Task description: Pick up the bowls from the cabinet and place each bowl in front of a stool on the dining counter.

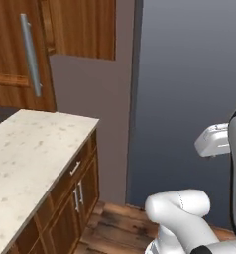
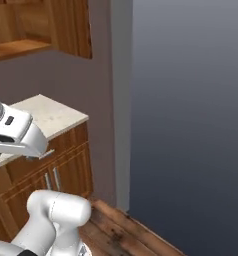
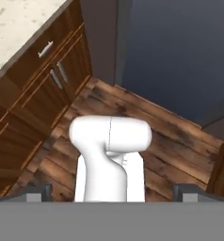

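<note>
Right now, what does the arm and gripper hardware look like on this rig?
The arm has glossy white, rounded, tube-like links with dark bands at the joints. The hand is a white boxy block with a small dark slot on its side. The gripper ends in two small dark grey fingertips. No cables visible.

Counter top (image 1: pixel 35 149) lies bare; wall cabinet (image 1: pixel 16 49) overhangs its far end.

We see the cabinet (image 1: pixel 11 59) at upper left, its door open, with a long silver handle (image 1: pixel 30 54) standing upright. Below it, a speckled beige counter (image 1: pixel 26 158) tops wooden drawers (image 1: pixel 75 193). Our white arm (image 1: pixel 184 218) rises at lower right above the plank floor (image 1: pixel 115 233).
</note>
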You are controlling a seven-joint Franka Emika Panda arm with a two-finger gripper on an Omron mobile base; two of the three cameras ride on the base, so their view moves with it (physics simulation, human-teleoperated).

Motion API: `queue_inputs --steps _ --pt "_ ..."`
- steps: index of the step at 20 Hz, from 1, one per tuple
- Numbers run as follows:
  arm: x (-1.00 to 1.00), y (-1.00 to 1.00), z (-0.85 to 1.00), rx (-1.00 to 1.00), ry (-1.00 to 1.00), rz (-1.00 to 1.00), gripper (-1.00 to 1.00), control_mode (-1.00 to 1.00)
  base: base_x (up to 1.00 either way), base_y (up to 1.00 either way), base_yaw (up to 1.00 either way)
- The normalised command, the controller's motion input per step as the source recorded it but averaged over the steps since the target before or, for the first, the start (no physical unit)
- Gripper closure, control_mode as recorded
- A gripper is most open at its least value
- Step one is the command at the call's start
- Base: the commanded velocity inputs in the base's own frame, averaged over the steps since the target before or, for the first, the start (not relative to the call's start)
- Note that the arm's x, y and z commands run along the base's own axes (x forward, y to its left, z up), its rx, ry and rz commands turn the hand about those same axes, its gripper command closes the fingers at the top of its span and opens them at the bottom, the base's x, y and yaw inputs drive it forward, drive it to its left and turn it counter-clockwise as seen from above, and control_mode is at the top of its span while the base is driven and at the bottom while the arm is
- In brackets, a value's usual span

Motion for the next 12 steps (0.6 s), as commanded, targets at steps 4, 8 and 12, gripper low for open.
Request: queue_inputs --steps 4,8,12 --pt "0.00 0.00 0.00 0.00 0.00 0.00 -1.00 1.00 0.26 -0.24 0.70" --pt "0.00 0.00 0.00 0.00 0.00 0.00 -1.00 1.00 0.11 -0.40 0.74" --pt "0.00 0.00 0.00 0.00 0.00 0.00 -1.00 1.00 0.12 -0.41 0.73"
